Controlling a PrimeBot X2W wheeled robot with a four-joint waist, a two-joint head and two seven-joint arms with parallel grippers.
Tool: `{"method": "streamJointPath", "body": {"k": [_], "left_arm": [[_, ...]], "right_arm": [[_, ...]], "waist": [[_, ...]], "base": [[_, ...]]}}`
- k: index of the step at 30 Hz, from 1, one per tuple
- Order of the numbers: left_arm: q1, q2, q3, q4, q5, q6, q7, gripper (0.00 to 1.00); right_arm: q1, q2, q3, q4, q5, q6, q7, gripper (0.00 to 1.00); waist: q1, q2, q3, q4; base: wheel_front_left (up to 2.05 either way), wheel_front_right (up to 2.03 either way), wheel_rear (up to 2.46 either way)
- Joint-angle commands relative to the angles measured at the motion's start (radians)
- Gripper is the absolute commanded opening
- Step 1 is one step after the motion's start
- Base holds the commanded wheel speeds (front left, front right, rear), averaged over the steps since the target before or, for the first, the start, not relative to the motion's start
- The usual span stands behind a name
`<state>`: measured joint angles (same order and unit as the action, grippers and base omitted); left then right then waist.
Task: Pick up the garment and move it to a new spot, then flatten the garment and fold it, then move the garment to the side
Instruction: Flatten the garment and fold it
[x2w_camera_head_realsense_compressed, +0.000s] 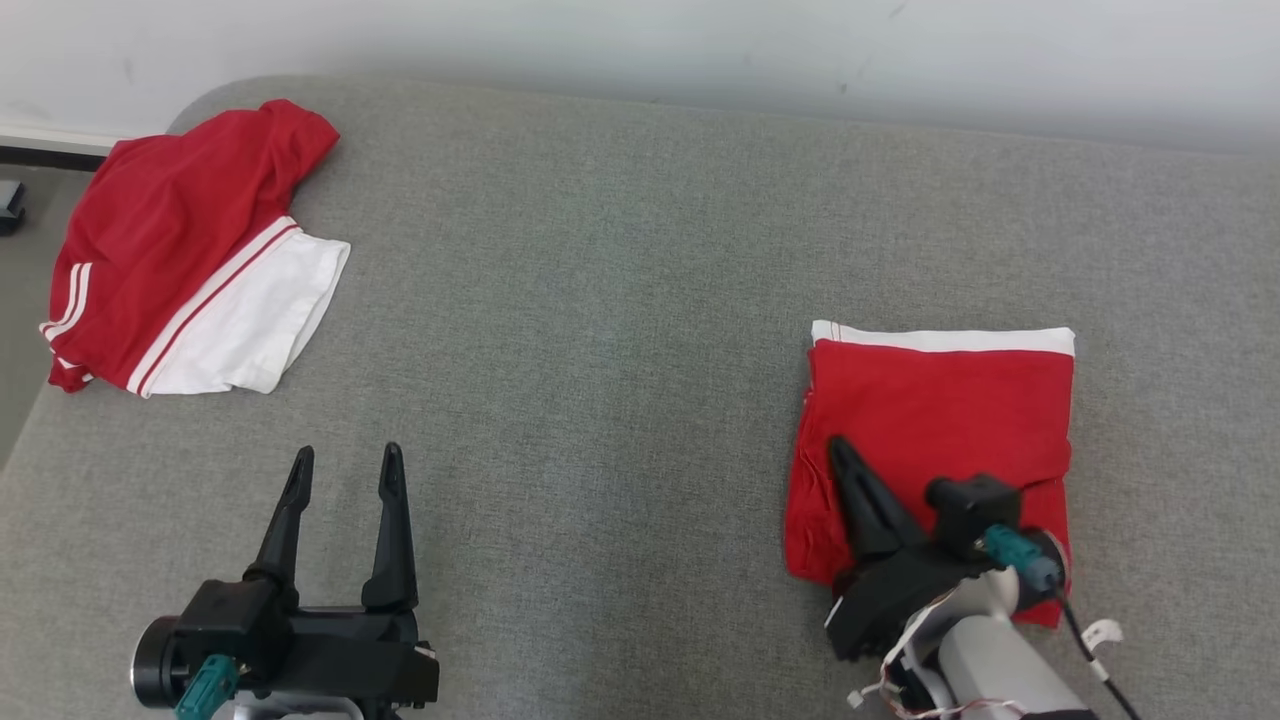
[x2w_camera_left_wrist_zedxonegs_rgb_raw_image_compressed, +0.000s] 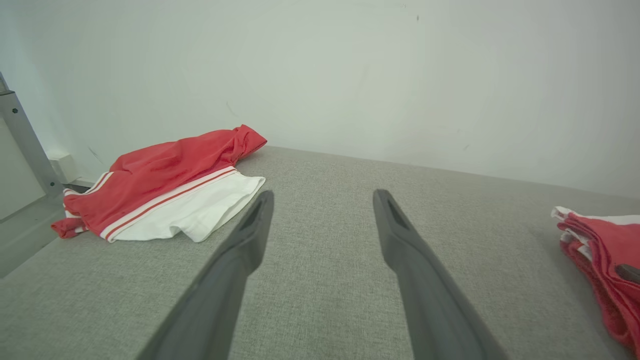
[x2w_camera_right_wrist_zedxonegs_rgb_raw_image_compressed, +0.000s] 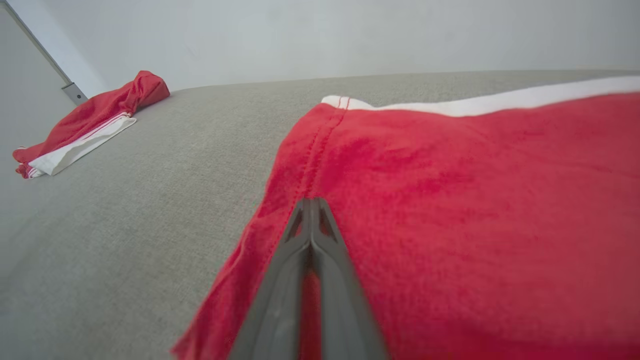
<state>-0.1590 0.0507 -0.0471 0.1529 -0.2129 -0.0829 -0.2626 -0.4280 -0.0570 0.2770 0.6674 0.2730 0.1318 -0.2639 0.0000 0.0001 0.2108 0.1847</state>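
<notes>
A red garment (x2w_camera_head_realsense_compressed: 940, 400) with a white band along its far edge lies folded into a rectangle at the right of the grey cushioned surface (x2w_camera_head_realsense_compressed: 600, 350). My right gripper (x2w_camera_head_realsense_compressed: 838, 445) is shut, its fingers pressed together and lying on the garment's near left part. In the right wrist view the shut tips (x2w_camera_right_wrist_zedxonegs_rgb_raw_image_compressed: 311, 201) rest on the red cloth (x2w_camera_right_wrist_zedxonegs_rgb_raw_image_compressed: 450, 200) beside a stitched seam; no cloth shows pinched between them. My left gripper (x2w_camera_head_realsense_compressed: 347, 455) stands open over bare surface at the lower left, holding nothing. The left wrist view has the folded garment (x2w_camera_left_wrist_zedxonegs_rgb_raw_image_compressed: 605, 240) at its right edge.
A second red and white garment (x2w_camera_head_realsense_compressed: 170, 250) lies loosely spread at the far left corner, also seen as garment (x2w_camera_left_wrist_zedxonegs_rgb_raw_image_compressed: 165, 185) and garment (x2w_camera_right_wrist_zedxonegs_rgb_raw_image_compressed: 85, 125). A pale wall (x2w_camera_head_realsense_compressed: 700, 40) runs behind the surface. The surface's left edge drops to a floor (x2w_camera_head_realsense_compressed: 15, 300).
</notes>
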Motion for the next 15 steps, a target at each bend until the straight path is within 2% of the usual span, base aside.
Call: {"method": "streamJointPath", "body": {"k": [1, 8, 15], "left_arm": [[0.008, -0.001, 0.0, -0.001, -0.002, 0.003, -0.003, 1.0], [0.015, -0.001, 0.003, 0.0, -0.001, 0.007, -0.003, 1.0], [0.038, 0.0, 0.027, 0.002, 0.018, -0.001, -0.003, 1.0]], "right_arm": [[0.015, 0.006, 0.021, 0.0, 0.014, -0.002, 0.0, 0.0], [0.029, 0.007, 0.092, -0.023, 0.043, -0.002, 0.0, 0.0], [0.039, 0.004, 0.036, -0.106, 0.032, -0.002, -0.001, 0.0]], "waist": [[0.0, -0.0001, -0.003, 0.002], [0.0, -0.0001, -0.015, -0.004], [0.0, -0.0001, -0.049, -0.051]], "base": [[0.0, 0.0, 0.0], [0.0, 0.0, 0.0], [0.0, 0.0, 0.0]]}}
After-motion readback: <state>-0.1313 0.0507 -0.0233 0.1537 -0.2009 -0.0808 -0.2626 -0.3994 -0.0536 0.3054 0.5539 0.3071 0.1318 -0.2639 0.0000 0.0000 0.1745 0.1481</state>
